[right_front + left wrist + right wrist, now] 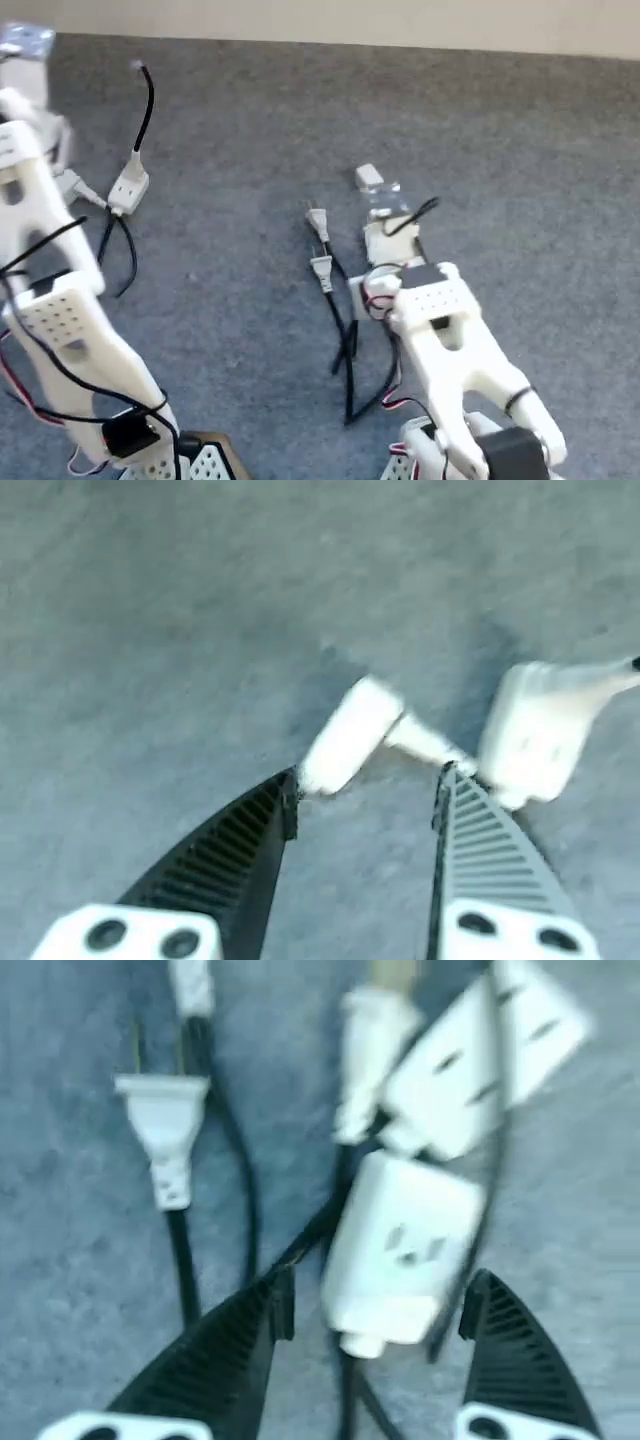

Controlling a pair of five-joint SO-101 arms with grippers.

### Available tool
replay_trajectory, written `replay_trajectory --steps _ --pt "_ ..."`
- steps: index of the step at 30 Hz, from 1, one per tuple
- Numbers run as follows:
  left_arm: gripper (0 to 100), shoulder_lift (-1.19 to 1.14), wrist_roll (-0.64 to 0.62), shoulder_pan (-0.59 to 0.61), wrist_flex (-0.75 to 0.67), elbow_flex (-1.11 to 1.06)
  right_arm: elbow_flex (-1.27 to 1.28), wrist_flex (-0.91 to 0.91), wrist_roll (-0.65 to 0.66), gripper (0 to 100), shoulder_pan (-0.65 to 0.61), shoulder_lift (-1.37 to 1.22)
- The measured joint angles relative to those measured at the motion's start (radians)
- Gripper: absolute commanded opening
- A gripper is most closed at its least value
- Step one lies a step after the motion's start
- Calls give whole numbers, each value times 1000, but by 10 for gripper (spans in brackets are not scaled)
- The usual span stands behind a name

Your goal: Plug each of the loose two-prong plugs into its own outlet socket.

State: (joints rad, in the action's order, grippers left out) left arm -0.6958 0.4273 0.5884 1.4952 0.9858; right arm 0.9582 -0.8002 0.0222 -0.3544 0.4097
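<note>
My left gripper [365, 785] is open above the grey mat, its black fingers on either side of a white plug [348, 736]. That plug lies with its cord end against a white outlet socket [535, 730]. The same socket [128, 187] lies at the far left of the high view. My right gripper [380, 1295] is open and straddles a white outlet socket [400, 1245]. A loose two-prong plug [160, 1115] on a black cord lies beside it, and a second plug [190, 985] lies farther off.
More white sockets [475, 1065] are bunched just beyond the straddled one. Black cords [345, 350] trail from both plugs [320, 245] toward the front edge. A black cable [148, 105] runs from the left socket to the back. Open mat lies at the right.
</note>
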Motion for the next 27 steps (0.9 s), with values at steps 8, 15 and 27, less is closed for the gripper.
replay_trajectory --steps 8,15,27 --pt "232 0 41 127 0 0 -15 5 -41 262 -55 -78" --pt "232 0 43 172 0 0 -58 57 -48 40 -55 -207" --pt "232 -75 44 189 -71 0 -187 23 -21 4 15 -308"
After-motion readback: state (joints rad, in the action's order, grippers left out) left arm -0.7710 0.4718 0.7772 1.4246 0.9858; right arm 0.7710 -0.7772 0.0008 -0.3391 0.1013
